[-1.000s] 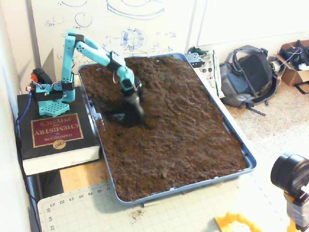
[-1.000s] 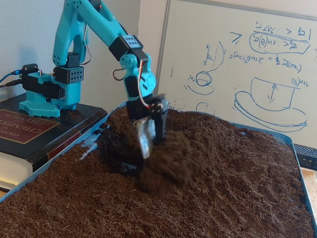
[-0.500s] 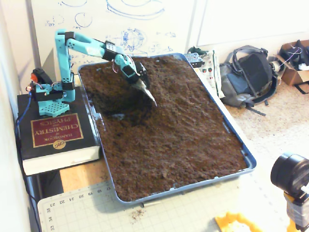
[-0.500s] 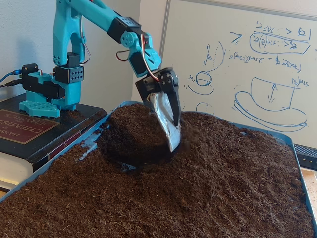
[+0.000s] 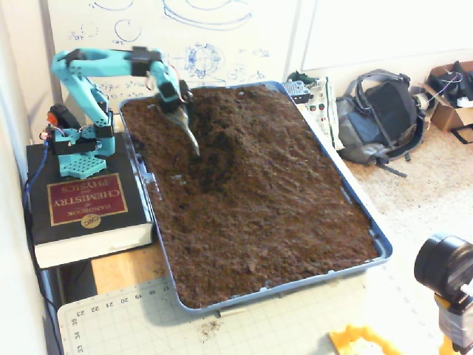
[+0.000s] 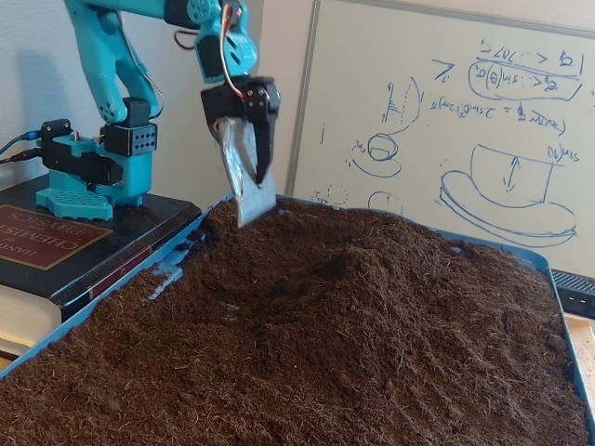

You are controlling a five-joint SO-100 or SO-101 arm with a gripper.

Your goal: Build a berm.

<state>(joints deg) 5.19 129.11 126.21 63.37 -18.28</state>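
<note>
jaws clenched, empty; gripper (image 6: 249,200) lifted clear above berm (image 6: 372,269); soil fills tray (image 5: 373,237)

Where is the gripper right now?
In both fixed views the gripper hangs lifted clear of the soil, near the blue tray's far left corner, beside the raised berm.

Lots of open dirt, with walls and a mound at the far end

The gripper (image 6: 249,200) hangs in the air above the dirt, with free space under it. The berm (image 5: 222,122) rises just beside it, in the way of a low sweep. The tray (image 5: 373,233) rim fences the dirt on all sides. A book (image 5: 85,211) and the arm's base (image 5: 77,151) block the left side in the high fixed view.
</note>
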